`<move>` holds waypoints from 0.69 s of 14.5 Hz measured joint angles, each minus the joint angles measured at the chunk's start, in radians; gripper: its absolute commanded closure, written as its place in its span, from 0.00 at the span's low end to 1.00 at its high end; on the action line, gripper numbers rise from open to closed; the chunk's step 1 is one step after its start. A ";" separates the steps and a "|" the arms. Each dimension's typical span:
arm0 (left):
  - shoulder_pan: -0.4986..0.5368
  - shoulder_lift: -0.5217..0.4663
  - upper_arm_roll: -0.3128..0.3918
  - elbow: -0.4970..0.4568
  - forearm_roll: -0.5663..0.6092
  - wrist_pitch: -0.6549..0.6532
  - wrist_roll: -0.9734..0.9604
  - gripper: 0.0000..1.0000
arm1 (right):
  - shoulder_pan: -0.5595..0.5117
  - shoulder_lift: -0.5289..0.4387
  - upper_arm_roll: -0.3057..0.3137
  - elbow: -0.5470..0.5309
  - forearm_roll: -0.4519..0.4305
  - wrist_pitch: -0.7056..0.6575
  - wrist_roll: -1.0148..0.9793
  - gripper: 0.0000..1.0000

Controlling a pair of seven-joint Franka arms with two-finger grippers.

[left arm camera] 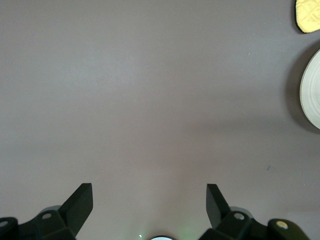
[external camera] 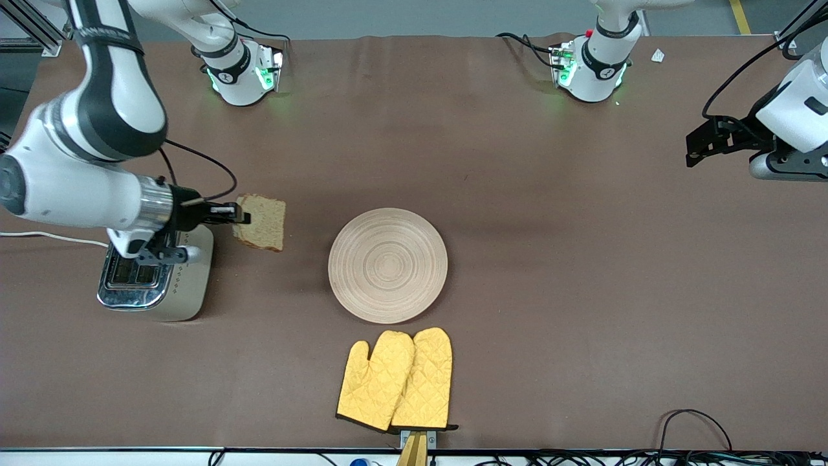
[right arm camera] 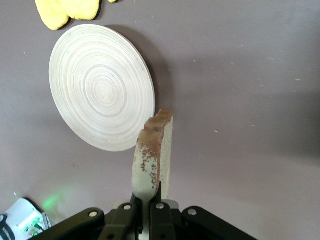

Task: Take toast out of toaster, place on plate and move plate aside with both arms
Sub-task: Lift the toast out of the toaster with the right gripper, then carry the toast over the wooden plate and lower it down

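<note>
My right gripper (external camera: 238, 213) is shut on one edge of the toast (external camera: 263, 223), a light brown slice with a darker crust. It holds the slice on edge in the air, over the table between the toaster and the plate. In the right wrist view the toast (right arm camera: 152, 152) stands up from the closed gripper (right arm camera: 150, 197), with the plate (right arm camera: 102, 87) lying past it. The round, pale, ring-grooved plate (external camera: 388, 264) lies bare at the table's middle. My left gripper (external camera: 698, 147) waits, open and empty, above the table at the left arm's end; its view shows the gripper (left arm camera: 149, 200) over bare cloth, with the plate's rim (left arm camera: 312, 90) at the edge.
A silver two-slot toaster (external camera: 155, 275) stands under the right wrist at the right arm's end. Two yellow quilted mitts (external camera: 396, 380) lie nearer to the front camera than the plate. Brown cloth covers the table. Cables run along the front edge.
</note>
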State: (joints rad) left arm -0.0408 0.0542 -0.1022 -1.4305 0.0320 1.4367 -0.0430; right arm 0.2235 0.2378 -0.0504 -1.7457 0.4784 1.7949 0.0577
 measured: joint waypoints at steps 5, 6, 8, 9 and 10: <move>0.003 0.001 0.000 0.000 0.000 0.000 0.000 0.00 | 0.205 0.044 0.003 -0.047 0.113 0.202 0.115 0.99; 0.003 0.001 0.000 0.000 0.000 0.000 0.000 0.00 | 0.236 0.061 0.003 -0.049 0.134 0.243 0.120 0.99; 0.003 0.002 0.001 0.000 0.000 0.000 0.000 0.00 | 0.292 0.104 0.003 -0.051 0.185 0.351 0.124 0.99; 0.003 0.003 0.001 0.000 0.000 0.000 0.000 0.00 | 0.313 0.129 0.003 -0.052 0.228 0.408 0.127 0.99; 0.003 0.005 0.001 0.000 0.000 0.000 0.000 0.00 | 0.326 0.154 0.002 -0.050 0.274 0.460 0.127 0.99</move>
State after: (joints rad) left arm -0.0378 0.0587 -0.1016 -1.4301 0.0320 1.4367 -0.0429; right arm 0.5491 0.3916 -0.0480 -1.7960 0.7526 2.2547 0.1844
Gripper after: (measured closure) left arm 0.000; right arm 0.930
